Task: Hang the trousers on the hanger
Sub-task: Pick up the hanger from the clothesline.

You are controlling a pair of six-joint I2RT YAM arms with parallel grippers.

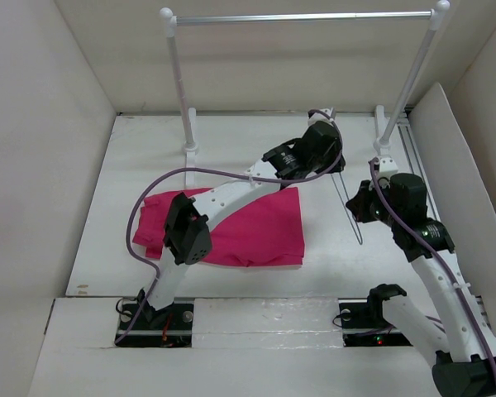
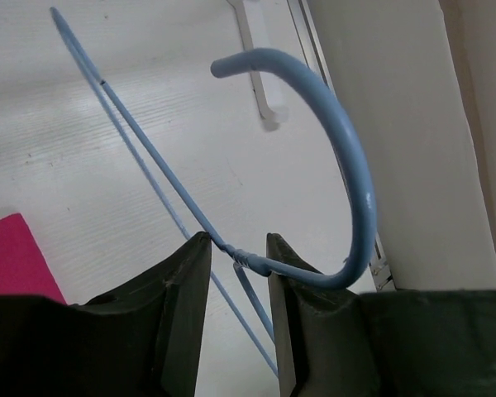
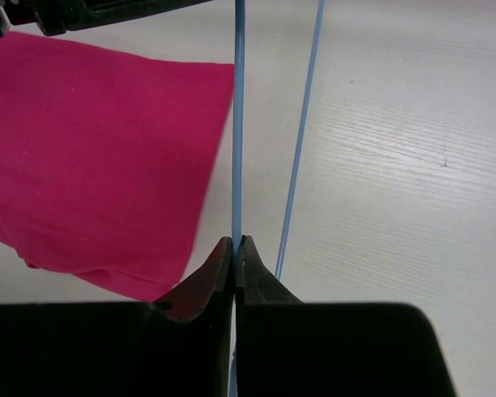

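Observation:
The magenta trousers [image 1: 248,223] lie flat on the table left of centre, partly under my left arm; they also show in the right wrist view [image 3: 107,149] and as a corner in the left wrist view [image 2: 12,256]. The thin pale blue hanger [image 1: 351,219] stands on edge to their right. My left gripper [image 1: 335,161] is open, with the hanger's twisted neck lying across the gap between its fingertips [image 2: 236,248] and the hook [image 2: 347,141] curving over the right finger. My right gripper [image 1: 360,203] is shut [image 3: 237,241] on one straight wire of the hanger [image 3: 238,124].
A white-posted rack with a silver rail [image 1: 302,16] stands at the back; one of its feet [image 2: 260,83] is just beyond the hook. White walls close in the table on the left, back and right [image 1: 455,149].

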